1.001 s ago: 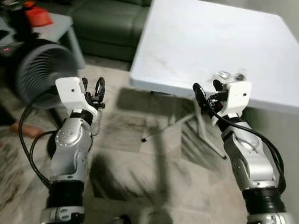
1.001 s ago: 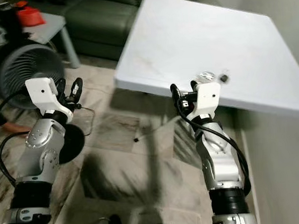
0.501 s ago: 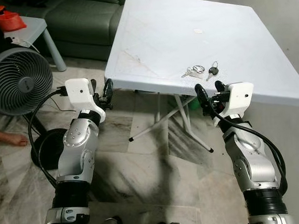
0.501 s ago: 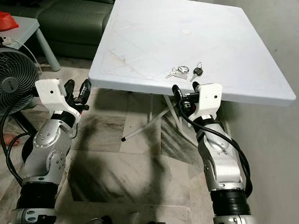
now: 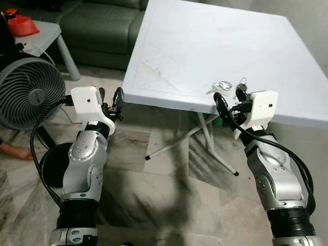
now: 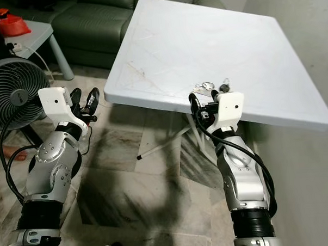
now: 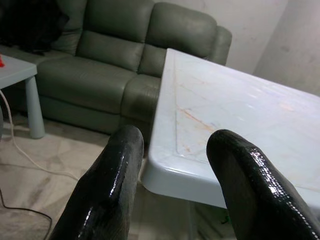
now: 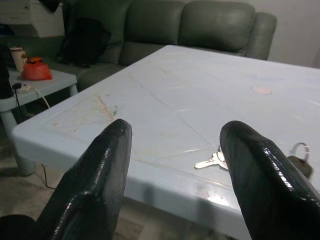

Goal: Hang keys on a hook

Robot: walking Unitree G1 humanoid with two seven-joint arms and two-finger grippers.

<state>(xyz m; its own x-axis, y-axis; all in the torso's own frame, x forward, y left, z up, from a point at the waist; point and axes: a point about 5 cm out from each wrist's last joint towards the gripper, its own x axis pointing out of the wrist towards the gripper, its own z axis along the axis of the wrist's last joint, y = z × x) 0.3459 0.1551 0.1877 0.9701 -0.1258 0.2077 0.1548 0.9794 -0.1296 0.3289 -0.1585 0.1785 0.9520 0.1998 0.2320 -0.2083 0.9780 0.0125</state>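
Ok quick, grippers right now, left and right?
Left gripper: open, empty, at the table's near corner.
Right gripper: open, empty, just short of the keys.

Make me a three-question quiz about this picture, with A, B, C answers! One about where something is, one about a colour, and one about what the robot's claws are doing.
1. Where are the keys?
A. On the white table, near its front edge
B. On the floor under the fan
C. On the sofa

2. What colour is the sofa?
A. Bright yellow
B. Dark green
C. Pink

3. What is the right gripper doing?
A. Squeezing the keys
B. Open and holding nothing, just short of the table edge
C. Gripping the fan

Answers:
1. A, the keys lie on the table by the edge nearest the robot.
2. B, the cushions behind the table are dark green.
3. B, the right wrist view shows its two black fingers spread wide, with the keys lying beyond them on the table.
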